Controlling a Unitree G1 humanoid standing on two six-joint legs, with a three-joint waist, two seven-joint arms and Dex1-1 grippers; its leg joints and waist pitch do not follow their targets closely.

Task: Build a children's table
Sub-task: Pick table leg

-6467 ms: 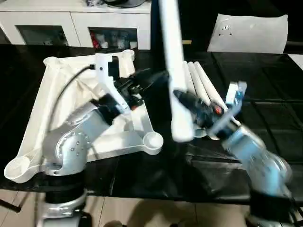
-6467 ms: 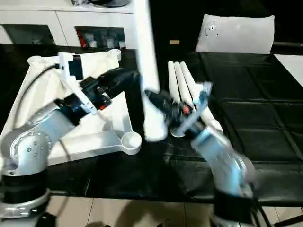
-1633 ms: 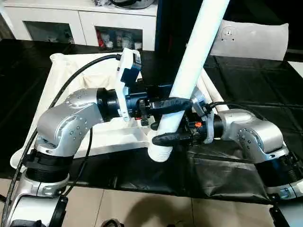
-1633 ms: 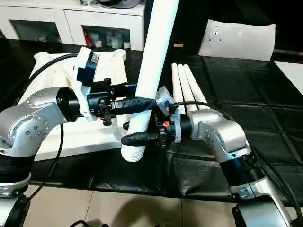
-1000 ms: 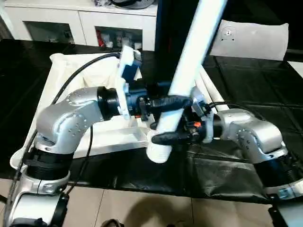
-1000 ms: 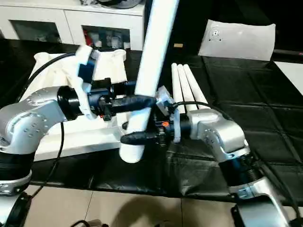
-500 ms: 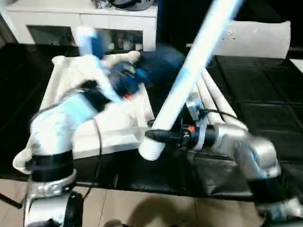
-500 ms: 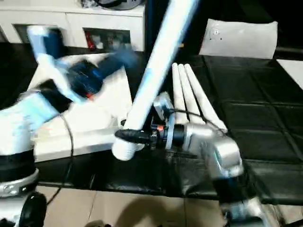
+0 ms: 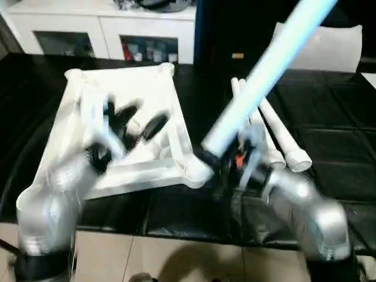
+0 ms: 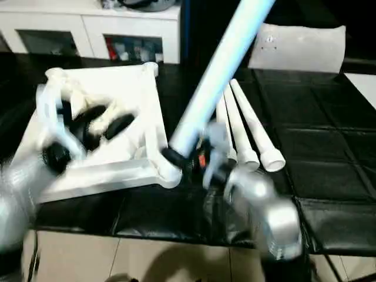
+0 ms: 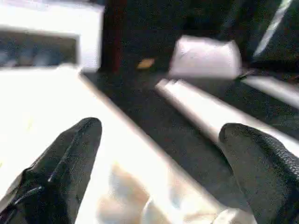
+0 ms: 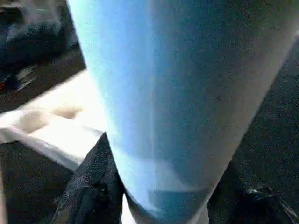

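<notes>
Black surface (image 9: 329, 117): tabletop (image 9: 117, 100) upside down at 9 o'clock. Held leg (image 9: 258, 76): light, stiff, slippery tube; right gripper (image 9: 214, 158) clamps its thick end. Left gripper (image 9: 138, 117) wide, empty.

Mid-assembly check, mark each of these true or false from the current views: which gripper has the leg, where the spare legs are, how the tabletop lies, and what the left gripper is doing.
1. The right gripper grips a long white tapered tube leg. True.
2. The left gripper also clamps that leg. False: its fingers stand open and empty over the white plastic rectangular tabletop.
3. Three more white tube legs lie side by side on the black table. True.
4. The tabletop lies with its smooth face up. False: its ribbed underside and round corner sockets face up.
5. The held leg stands seated upright in a socket. False: it is steeply tilted, its lower end by the near corner socket; whether it is in cannot be told.
</notes>
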